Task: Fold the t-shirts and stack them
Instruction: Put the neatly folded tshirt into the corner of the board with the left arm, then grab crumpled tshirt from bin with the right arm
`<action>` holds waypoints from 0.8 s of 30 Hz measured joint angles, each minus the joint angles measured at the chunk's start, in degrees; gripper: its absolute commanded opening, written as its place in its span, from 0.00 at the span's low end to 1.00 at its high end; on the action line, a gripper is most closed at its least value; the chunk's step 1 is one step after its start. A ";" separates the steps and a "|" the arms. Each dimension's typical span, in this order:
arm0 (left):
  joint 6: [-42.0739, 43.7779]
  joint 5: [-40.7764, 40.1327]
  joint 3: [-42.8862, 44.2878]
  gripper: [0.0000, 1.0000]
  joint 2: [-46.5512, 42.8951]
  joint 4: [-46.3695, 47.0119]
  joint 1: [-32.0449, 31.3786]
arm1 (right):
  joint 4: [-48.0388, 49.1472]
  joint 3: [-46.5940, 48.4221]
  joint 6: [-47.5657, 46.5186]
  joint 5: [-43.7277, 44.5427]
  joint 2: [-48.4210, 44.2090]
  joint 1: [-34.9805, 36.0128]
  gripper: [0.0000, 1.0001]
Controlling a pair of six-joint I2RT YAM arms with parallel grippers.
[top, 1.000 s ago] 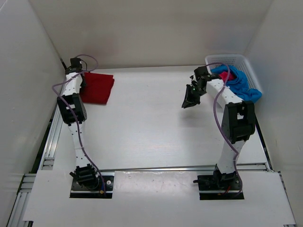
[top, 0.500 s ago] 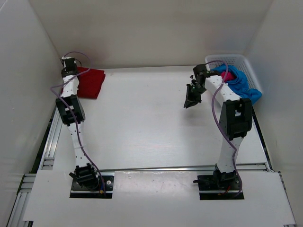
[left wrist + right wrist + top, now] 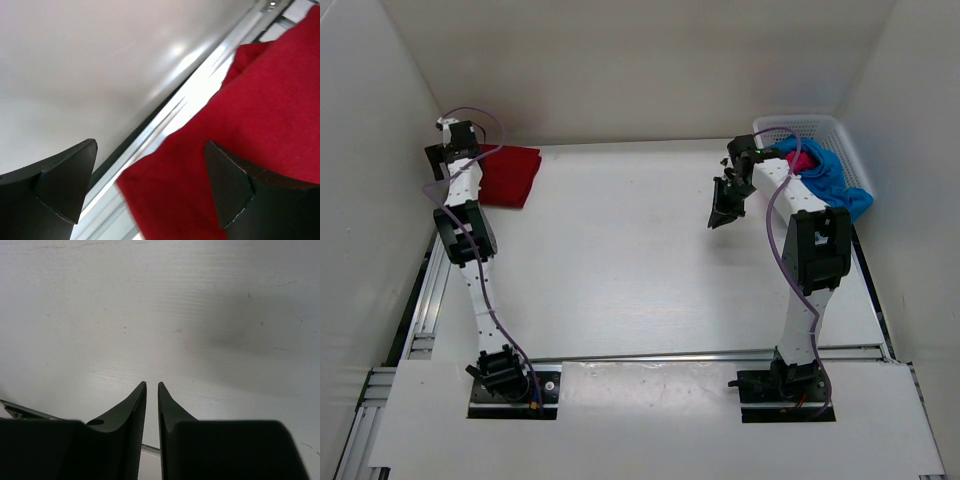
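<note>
In the left wrist view the dark red t-shirt (image 3: 250, 140) is blurred and is cut off by the right and bottom edges. From above, the magenta-pink t-shirt (image 3: 801, 161) shows only a small patch; the bright blue t-shirt (image 3: 832, 180) and the right arm (image 3: 788, 187) cover the rest.

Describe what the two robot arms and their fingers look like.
The left arm and right arm both have white links with black joint housings and black bases. A thin purple cable runs along each. The left fingers are black blunt wedges; the right fingers are black and taper to thin points.
</note>
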 measured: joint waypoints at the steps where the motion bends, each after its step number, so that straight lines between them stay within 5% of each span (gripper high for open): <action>1: 0.02 -0.66 -0.50 1.00 -0.68 -0.15 -0.07 | 0.04 -0.04 -0.02 -0.22 0.00 0.00 0.19; 9: -0.02 -4.26 -3.58 1.00 -8.22 0.90 -1.09 | 0.07 -0.15 0.02 -0.79 -0.11 0.00 0.26; 13: -0.02 -3.17 -15.15 1.00 -18.08 1.55 -3.19 | -0.46 0.52 0.09 -0.35 -1.18 -0.07 0.38; 15: 0.02 -1.36 -23.61 1.00 -25.29 0.76 -5.18 | -1.79 2.95 0.15 0.59 -2.01 -0.33 0.53; 18: -0.09 2.91 -33.33 1.00 -35.67 0.24 -9.31 | -2.73 7.82 -0.28 3.72 -4.13 -1.77 0.71; 24: 0.02 21.53 -34.95 1.00 -51.08 -10.86 -12.48 | -1.27 15.15 -0.09 13.05 -11.04 -11.69 0.78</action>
